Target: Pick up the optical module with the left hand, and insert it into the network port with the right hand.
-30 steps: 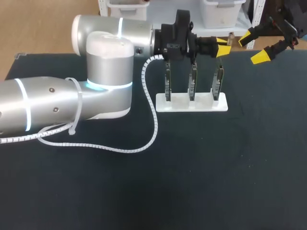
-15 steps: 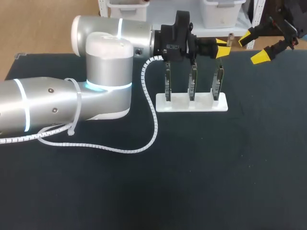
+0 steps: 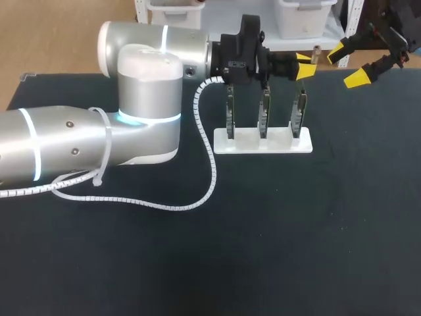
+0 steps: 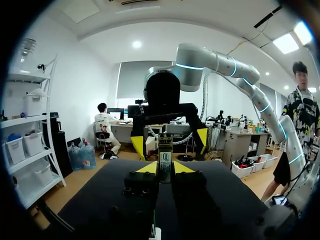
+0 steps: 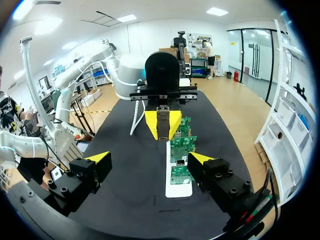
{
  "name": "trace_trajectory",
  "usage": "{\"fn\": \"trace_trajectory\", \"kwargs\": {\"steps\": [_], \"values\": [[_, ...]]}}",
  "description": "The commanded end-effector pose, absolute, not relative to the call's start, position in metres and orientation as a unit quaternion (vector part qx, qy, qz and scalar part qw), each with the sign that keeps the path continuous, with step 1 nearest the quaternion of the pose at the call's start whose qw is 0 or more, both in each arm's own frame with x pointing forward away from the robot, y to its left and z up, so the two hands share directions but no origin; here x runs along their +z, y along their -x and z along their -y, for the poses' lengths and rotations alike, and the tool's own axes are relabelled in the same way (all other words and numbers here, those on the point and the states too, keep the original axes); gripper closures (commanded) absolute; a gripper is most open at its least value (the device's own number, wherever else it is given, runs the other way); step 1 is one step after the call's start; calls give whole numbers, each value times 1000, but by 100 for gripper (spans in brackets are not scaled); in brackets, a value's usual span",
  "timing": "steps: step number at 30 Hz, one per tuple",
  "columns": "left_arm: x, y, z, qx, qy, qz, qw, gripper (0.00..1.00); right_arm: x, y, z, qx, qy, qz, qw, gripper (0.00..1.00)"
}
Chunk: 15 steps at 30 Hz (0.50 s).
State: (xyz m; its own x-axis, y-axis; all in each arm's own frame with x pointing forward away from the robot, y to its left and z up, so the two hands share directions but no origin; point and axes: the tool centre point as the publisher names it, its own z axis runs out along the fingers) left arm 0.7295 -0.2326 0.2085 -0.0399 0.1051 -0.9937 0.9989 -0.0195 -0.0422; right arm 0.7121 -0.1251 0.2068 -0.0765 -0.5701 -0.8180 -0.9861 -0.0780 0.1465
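HANDOVER LINE-UP: The left arm, a thick silver unit w/ a white spiral-wrapped cable [image 3: 212, 168] trailing off it, lies across the black table [image 3: 296, 230]. Its yellow-tipped left tool [image 3: 304, 65] is clamped on the optical module [image 4: 165, 161], a slim grey metal bar w/ a small label on its end. In the left wrist view the module sits squarely between the 2 yellow tips, both pressing it from opposite sides and the labelled end pointing out ahead.

In the head view the left tool hangs above the far end of a white slotted base [image 3: 283, 145], over the top edge of the outermost of 3 green circuit boards [image 3: 264, 112]. The boards stand upright in a row, 1 per slot, approx. parallel.

The network port itself is too small to pick out on the boards in any view.

The right tool [image 3: 347, 66] is at the table's far right corner, well apart from the base, w/ its 2 yellow tips spread wide and nothing between them. It faces the left tool: in the right wrist view the module and its yellow clamp appear straight ahead, nearer than the row of boards. In the left wrist view the spread right tips frame the module from behind.
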Motion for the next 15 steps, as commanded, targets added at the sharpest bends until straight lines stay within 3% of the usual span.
{"fn": "trace_trajectory", "kwargs": {"steps": [1,15], "values": [[208,-729,232,-488,-520,-530,459,100,206,-710,125,385,624,-624,271,0],[208,-729,232,-488,-520,-530,459,100,227,-701,114,367,643,-619,261,0]]}}
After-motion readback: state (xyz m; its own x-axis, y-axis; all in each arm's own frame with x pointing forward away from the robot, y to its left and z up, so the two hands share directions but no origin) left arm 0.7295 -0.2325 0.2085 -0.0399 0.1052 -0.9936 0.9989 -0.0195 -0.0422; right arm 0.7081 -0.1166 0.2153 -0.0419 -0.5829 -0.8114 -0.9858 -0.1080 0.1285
